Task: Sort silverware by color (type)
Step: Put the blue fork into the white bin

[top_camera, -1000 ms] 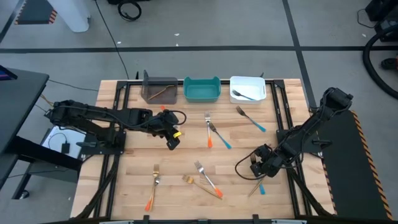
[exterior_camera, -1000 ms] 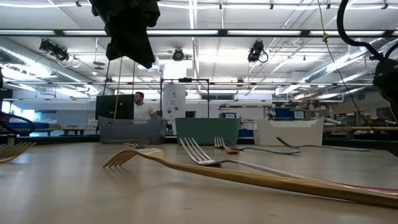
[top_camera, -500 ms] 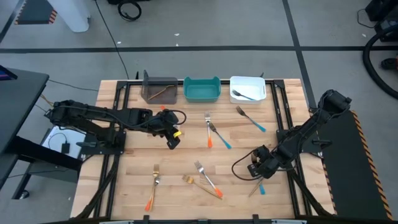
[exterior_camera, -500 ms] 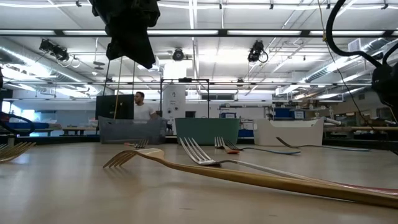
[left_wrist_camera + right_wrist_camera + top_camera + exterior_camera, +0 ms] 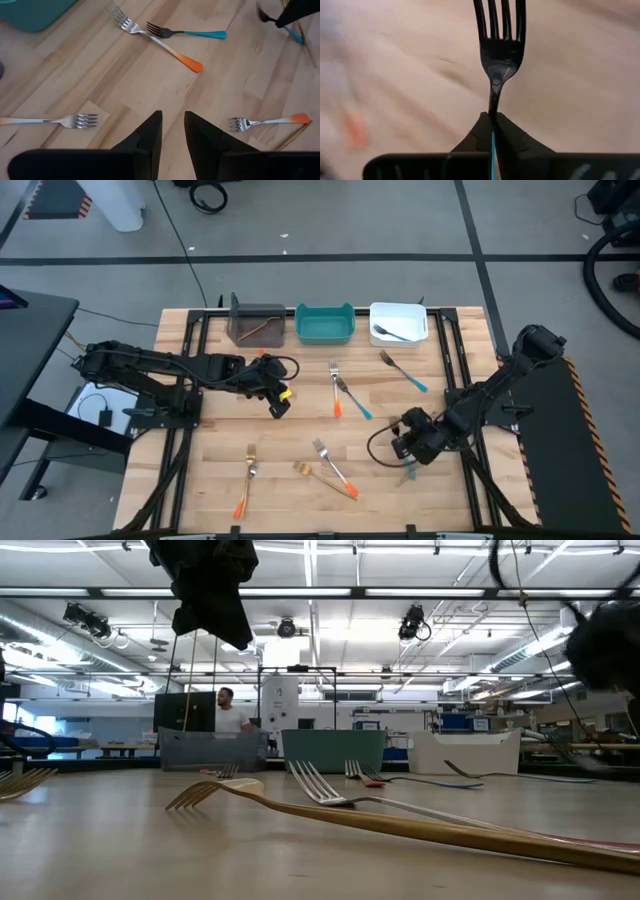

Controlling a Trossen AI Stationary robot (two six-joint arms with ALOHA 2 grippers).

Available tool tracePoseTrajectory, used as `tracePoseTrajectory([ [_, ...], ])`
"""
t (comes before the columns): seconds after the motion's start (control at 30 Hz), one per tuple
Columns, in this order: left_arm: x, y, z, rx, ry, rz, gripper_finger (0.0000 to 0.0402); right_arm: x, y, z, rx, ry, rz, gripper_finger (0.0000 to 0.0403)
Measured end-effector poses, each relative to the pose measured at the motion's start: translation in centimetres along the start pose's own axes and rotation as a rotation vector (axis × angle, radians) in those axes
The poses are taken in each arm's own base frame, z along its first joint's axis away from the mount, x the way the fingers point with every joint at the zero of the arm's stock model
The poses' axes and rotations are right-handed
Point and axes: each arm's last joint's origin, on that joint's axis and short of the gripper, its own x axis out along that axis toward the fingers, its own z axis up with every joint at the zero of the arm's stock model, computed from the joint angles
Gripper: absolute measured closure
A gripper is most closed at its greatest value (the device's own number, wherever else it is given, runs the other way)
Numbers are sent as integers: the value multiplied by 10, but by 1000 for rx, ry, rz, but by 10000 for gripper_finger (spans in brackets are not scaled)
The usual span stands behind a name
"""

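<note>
Right wrist view: blue-handled fork (image 5: pixel 498 55) clamped between right gripper (image 5: pixel 492 131) jaws.

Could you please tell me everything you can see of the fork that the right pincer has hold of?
The blue-handled fork is slim, with four dark metal-looking tines, a narrow neck and a thin blue handle running down between the fingers. The right pincer is shut on it at the neck, tines pointing forward over the wooden table. In the high view it sits at the table's right side, its blue handle end poking out beneath the pincer. Whether it touches the table cannot be told.
</note>
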Motion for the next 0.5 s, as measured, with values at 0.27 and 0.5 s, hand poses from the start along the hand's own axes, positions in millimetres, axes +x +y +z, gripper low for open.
tracePoseTrajectory([
  [0.27,1,4,8,48,-50,-5,311,-13,14,12,-156,-384,47,395],
  [0.5,3,10,16,118,-86,3,311,-14,13,36,-113,-632,-1,395],
])
